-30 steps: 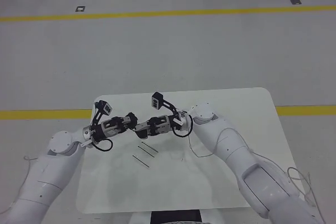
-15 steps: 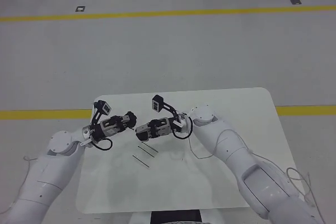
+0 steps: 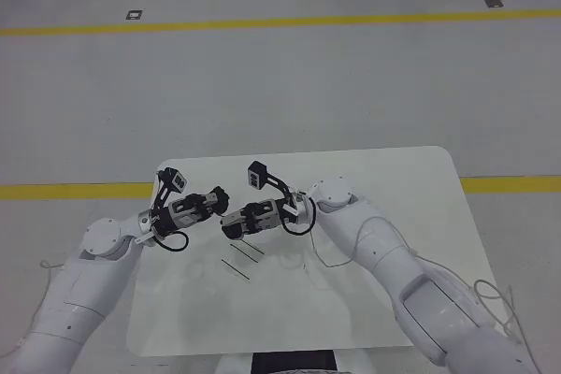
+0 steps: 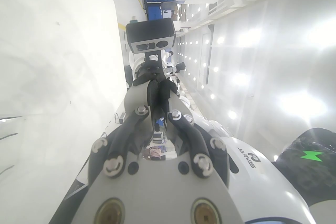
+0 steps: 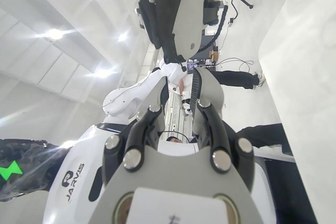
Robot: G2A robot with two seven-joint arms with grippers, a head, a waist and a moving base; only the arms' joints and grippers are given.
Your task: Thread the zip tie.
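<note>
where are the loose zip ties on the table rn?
Top view: the loose zip ties lie on the white table, on its left half, just robot-side of the right pincer.

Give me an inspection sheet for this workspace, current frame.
Surface: white table, rounded corners.
Job's things: three zip ties lying flat, on the robot's side of the grippers; whether another is gripped cannot be told.
Clutter: nothing seen.
Grippers: left gripper shut, right gripper open, tips close together above the table.
Cables: cable loop at the left wrist, another at the right.
Surroundings: grey floor, yellow lines.
</note>
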